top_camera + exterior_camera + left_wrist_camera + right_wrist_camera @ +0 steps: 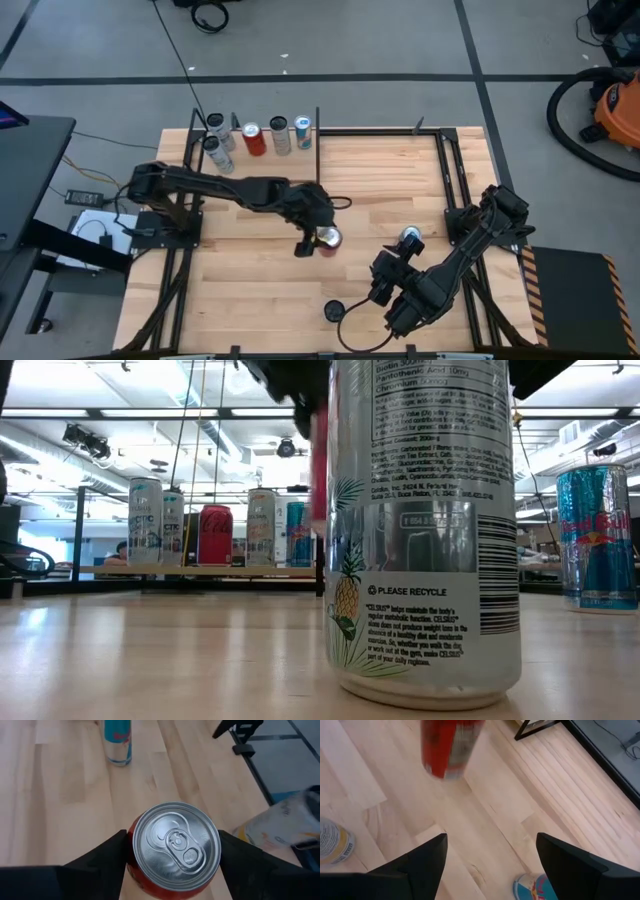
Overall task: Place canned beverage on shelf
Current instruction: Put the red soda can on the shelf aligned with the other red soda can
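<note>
A red can with a silver top stands upright between the fingers of my left gripper, over the middle of the table; the right wrist view shows this red can blurred. The shelf at the far left carries several cans. A blue can and a white pineapple-print can stand on the table. My right gripper hangs open over the near right part of the table, with nothing between its fingers. My left gripper pinches the red can between its two fingers, on opposite sides of the can's wall just below the top rim. The fingers come slanting down from the table's left. The can stays upright and is lifted clear of the table.
The blue can stands to the right of the held can. The white can stands near the table's front edge. Black frame rails run along the table's right side. Bare wood lies between the shelf and the right rail.
</note>
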Tool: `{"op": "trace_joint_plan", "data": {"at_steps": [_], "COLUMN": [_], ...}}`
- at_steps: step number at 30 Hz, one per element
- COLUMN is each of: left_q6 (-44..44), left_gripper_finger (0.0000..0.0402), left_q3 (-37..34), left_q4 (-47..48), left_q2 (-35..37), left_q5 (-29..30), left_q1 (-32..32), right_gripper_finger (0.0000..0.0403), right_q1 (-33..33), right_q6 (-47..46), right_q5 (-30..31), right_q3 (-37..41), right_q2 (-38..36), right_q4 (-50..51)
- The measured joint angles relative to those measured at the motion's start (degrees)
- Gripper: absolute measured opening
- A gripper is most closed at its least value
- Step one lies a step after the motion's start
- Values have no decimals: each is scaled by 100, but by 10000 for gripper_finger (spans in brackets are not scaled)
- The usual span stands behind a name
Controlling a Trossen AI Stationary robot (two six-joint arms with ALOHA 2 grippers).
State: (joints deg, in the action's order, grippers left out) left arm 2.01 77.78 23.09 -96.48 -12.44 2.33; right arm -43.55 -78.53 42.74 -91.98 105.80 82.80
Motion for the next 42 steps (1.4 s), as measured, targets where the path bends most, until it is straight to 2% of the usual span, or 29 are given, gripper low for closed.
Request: {"op": "trace_joint_plan", "data": {"at_steps": [9,15,31,36,42], "left_q6": [-100,-139,-234,44,290], "left_gripper_finger": [265,264,265,265,265], "left_q3": [20,20,5,-455,-1714], "left_q4": [869,1617,3049,2987,2366], "left_q2": [1321,1963,2775,3180,3884], "left_q5": [276,832,970,981,948], "left_q1": [-350,-640,-1736,-1956,-2353], "right_gripper_finger": [313,313,313,313,313], "right_q1": [7,7,7,7,35], "right_q6": [-1,-4,-130,-148,-150], "right_q5": [48,59,66,69,118], "right_q3": [0,0,-2,-2,-2], "right_q2": [0,0,0,0,0], "right_q4": [-16,-46,-85,-144,-179]}}
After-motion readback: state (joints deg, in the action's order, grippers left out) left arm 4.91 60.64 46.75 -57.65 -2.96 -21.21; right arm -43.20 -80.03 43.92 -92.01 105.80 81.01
